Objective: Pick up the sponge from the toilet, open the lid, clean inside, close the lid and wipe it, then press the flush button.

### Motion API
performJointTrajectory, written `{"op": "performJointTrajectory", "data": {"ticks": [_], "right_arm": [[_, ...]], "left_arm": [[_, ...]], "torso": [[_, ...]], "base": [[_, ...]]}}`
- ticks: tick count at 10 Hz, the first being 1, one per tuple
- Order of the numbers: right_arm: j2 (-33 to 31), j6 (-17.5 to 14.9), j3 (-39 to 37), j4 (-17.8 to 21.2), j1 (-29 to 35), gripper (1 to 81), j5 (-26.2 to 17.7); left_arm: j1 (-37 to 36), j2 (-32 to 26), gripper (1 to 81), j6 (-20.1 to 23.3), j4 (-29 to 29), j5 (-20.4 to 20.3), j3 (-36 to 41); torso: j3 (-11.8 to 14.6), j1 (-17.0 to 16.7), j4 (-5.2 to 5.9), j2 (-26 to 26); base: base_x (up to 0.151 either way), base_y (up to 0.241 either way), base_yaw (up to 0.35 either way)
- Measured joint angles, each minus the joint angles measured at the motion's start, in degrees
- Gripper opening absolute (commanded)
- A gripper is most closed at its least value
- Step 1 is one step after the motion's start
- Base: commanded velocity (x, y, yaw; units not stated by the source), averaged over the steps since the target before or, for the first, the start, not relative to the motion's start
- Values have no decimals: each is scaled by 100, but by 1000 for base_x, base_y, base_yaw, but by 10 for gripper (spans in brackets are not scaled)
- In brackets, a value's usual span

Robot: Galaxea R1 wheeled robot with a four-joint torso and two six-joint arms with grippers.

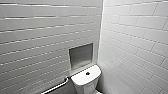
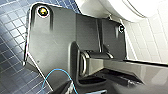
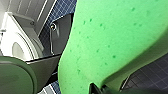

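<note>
The sponge (image 3: 105,37) is off the toilet (image 1: 86,81), gripped in the right hand (image 3: 100,88). It hangs over the blue mosaic floor (image 3: 150,72), with the white bowl off to one side. I cannot tell whether the left hand (image 2: 117,75) is open or closed. It sits beside the underside of the bowl, above the same blue floor, with a thin blue cable (image 2: 53,75) looping near it. The flush button (image 1: 87,73) sits in the middle of the tank top. The tank stands close to the corner where two white-tiled walls (image 1: 135,37) meet. A square recess (image 1: 80,55) is set in the wall just above the tank, and a grab rail (image 1: 57,86) runs along that wall beside the toilet.
</note>
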Motion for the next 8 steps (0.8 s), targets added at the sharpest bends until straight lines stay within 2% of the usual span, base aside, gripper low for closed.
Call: {"op": "performJointTrajectory", "data": {"ticks": [4, 7, 8], "right_arm": [[-9, 2, 48, 33, 72, 10, 57], [20, 2, 55, 46, 83, 10, 110], [22, 0, 55, 50, 83, 10, 107]], "left_arm": [[-973, -981, 811, -21, -94, 245, 1554], [-1876, -1513, 811, -43, -361, 585, 2597], [-2202, -1738, 10, -54, -544, 678, 2907]], "torso": [[-334, 2, 0, 2], [-411, 6, 0, 9], [-411, 6, 0, 9]], "base": [[0, 0, 0], [0, 0, 0], [0, 0, 0]]}}
